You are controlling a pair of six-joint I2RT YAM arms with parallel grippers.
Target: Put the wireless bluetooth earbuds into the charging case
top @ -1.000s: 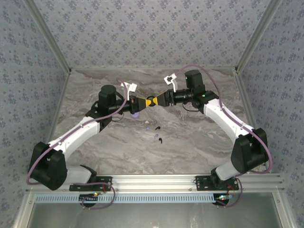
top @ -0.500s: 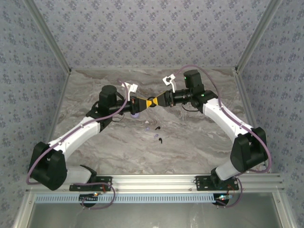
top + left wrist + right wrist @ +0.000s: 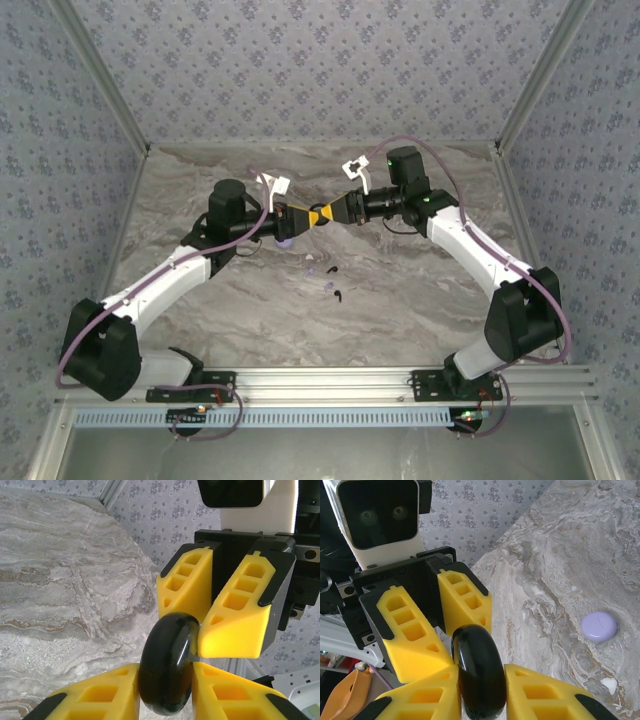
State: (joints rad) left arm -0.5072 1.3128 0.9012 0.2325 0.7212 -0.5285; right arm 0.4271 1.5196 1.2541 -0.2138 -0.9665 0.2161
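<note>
Above the middle of the marble tabletop (image 3: 420, 290), one black charging case (image 3: 167, 665) hangs in the air edge-on, caught between two grippers that meet nose to nose. The left gripper (image 3: 165, 672) has its two yellow fingers narrow, one against each flat face of the black charging case. The right gripper (image 3: 479, 674) comes at the case from the opposite side. Its two yellow fingers are also narrow and flank the case's far half, and its wrist view shows them pressed to both faces. As far as the rim shows, the case's lid is closed.

There are two cases in all. The second, a pale purple charging case (image 3: 598, 626), lies flat and closed on the tabletop. In the top view it sits below the black charging case and a little to its left, under the left gripper.

Four earbuds lie loose on the tabletop, on the arm-base side of the black charging case and well apart from it. They are a black bud (image 3: 332, 268), a second black bud (image 3: 340, 295), a pale purple bud (image 3: 312, 270) and a second pale purple bud (image 3: 326, 289). They form a small scatter close to one another, and all four sit outside both cases. They are too small to tell which way their stems point.
</note>
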